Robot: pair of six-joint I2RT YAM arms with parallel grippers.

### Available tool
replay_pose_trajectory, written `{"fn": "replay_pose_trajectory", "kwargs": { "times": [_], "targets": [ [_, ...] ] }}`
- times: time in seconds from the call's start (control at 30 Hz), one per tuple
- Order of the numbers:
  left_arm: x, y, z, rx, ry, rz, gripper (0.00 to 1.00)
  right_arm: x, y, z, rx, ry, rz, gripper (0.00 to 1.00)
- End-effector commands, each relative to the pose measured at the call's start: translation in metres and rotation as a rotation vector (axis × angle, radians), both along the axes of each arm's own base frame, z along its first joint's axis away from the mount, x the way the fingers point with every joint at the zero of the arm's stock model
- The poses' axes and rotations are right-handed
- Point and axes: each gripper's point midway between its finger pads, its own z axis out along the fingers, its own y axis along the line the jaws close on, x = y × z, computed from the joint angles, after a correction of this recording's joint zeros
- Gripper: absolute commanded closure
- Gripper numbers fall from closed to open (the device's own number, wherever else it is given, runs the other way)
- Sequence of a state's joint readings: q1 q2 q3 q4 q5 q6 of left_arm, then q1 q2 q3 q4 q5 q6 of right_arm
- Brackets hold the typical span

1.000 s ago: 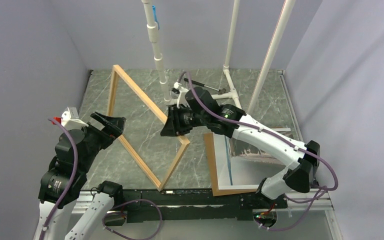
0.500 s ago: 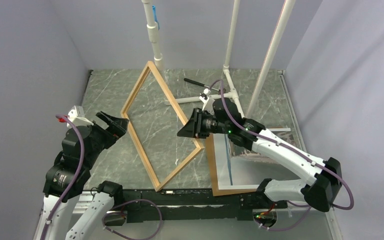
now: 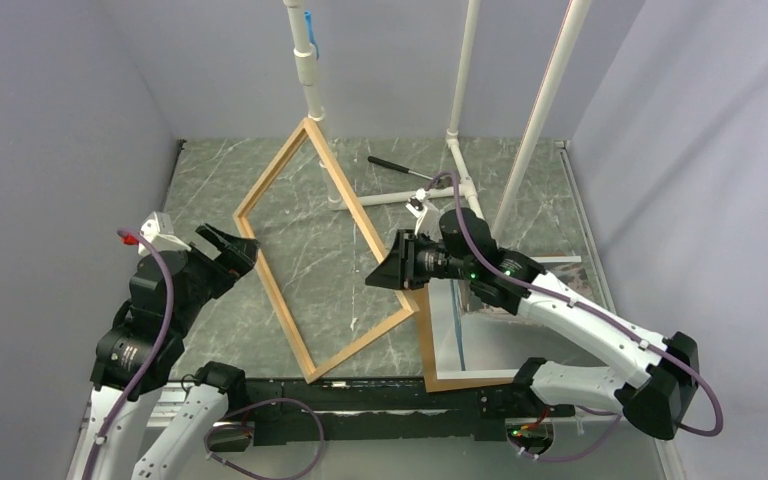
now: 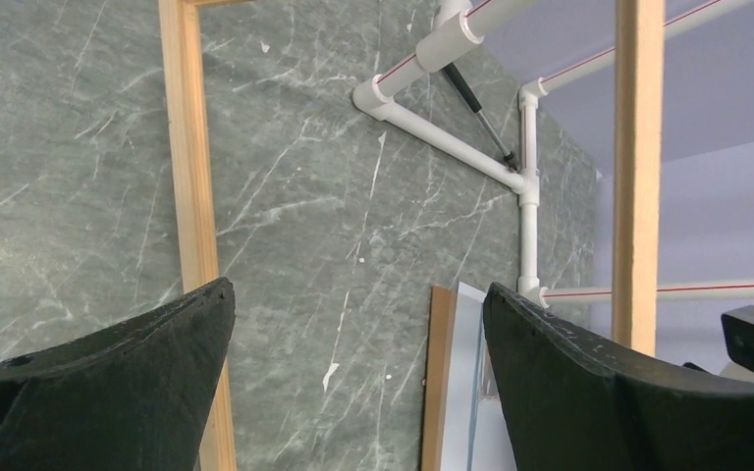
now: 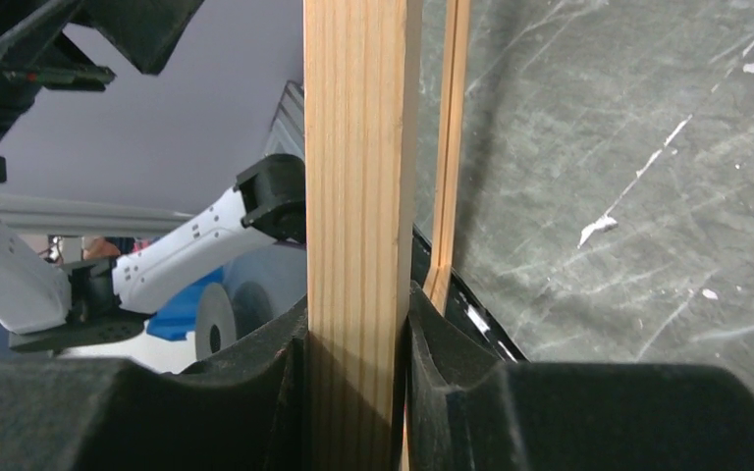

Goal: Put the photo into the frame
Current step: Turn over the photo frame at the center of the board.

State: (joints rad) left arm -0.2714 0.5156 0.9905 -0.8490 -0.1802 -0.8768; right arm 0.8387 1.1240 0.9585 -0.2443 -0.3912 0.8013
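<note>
We've got the large, thin, light-wood rectangular frame (image 3: 273,295) up off the grey-green marble-look tabletop (image 3: 200,180). It's tipped at an angle, so from overhead it reads like a diamond. The right gripper (image 3: 385,274) has it by the right-hand rail, close to the corner nearest the photo. The right wrist view makes the grip pretty clear: the two black fingers (image 5: 245,402) are pinching the wooden rail from both sides, with the wood snug against each one. The frame's lowest corner sits down by the near edge of the table, and we honestly can't tell if it touches.

The left gripper (image 3: 230,248) hangs off to the left, near the frame's left corner but apart from it. Its fingers (image 4: 108,383) are spread wide with nothing between them. Through its camera we see tabletop, one rail running behind the left finger, and another rail crossing on the right.

The large glossy rectangular photo (image 3: 485,345), white-bordered with a blue stripe near its left side, lies flat on the right part of the table. It sits on a plain brown backing board (image 3: 426,345) that peeks out along the left and near edges. The right arm crosses over its far part. The photo is outside the frame, and the frame's right corner is just beside the board's left edge.

At the back there's a white PVC pipe stand (image 3: 457,185) with a slim dark rod (image 3: 390,165) lying near it.
</note>
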Motion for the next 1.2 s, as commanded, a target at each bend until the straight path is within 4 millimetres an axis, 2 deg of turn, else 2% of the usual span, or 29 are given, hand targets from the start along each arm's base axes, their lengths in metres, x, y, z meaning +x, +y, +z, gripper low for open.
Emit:
{"fn": "replay_pose_trajectory", "kwargs": {
  "times": [0.0,0.07,0.37,0.77,1.17],
  "targets": [
    [0.007,-0.004,0.003,0.001,-0.013,-0.013,0.01,-0.045,-0.015,-0.017,-0.056,0.045,0.142,1.0],
    [0.006,-0.004,0.002,0.005,-0.008,-0.016,0.01,-0.049,-0.02,-0.019,-0.038,0.035,0.142,1.0],
    [0.008,-0.005,-0.006,0.009,0.009,-0.017,0.01,-0.059,-0.043,-0.054,-0.052,0.126,0.032,1.0],
    [0.011,-0.007,-0.01,0.007,0.024,-0.026,0.01,-0.065,-0.053,-0.096,-0.001,0.305,-0.102,1.0],
    [0.013,-0.012,-0.014,-0.007,0.037,-0.042,0.01,-0.065,-0.056,-0.144,-0.084,0.383,-0.134,1.0]
  ]
}}
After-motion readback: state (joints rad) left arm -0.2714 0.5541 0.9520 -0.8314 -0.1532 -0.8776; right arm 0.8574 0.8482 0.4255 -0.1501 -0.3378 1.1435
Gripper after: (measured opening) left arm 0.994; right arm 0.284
